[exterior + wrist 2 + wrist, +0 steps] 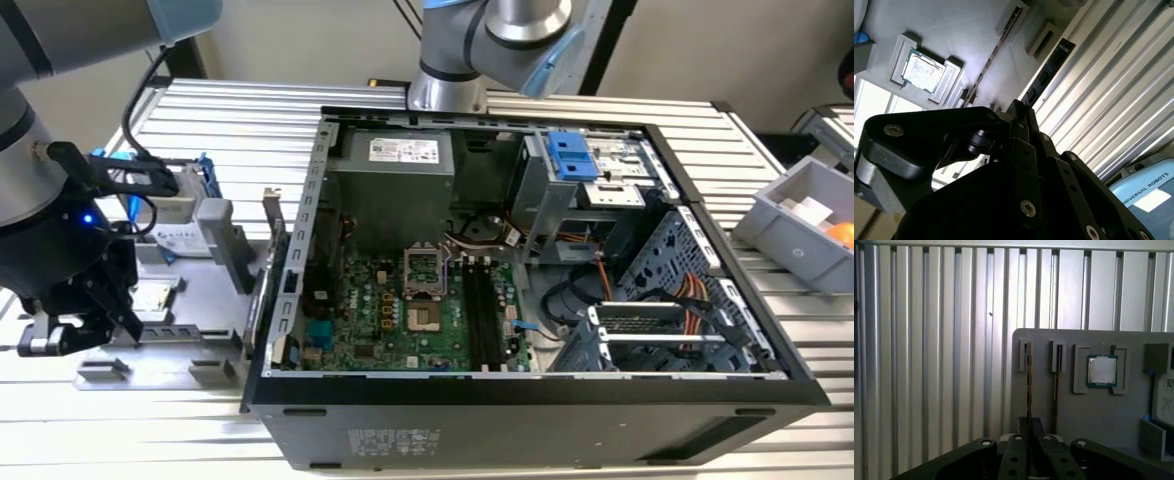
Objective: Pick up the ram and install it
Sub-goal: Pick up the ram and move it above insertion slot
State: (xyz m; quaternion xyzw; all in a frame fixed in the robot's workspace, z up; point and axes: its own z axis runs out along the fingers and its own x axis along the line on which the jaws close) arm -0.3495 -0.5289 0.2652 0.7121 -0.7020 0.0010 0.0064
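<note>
The hand [1030,424] looks clenched on the ram [1028,382], probably light, stiff and fragile, best pinched across its flat faces.

The arm [24,150], on the exterior view's left of the computer case [534,430], is silver-grey tubing with light blue joint caps [187,15], a black cable [134,95] and a small blue light [91,218]. In the second wrist view the gripper [1019,109] is matte black bars set with silver screws [1027,208]; a light blue cover [1146,195] bears white lettering.
</note>
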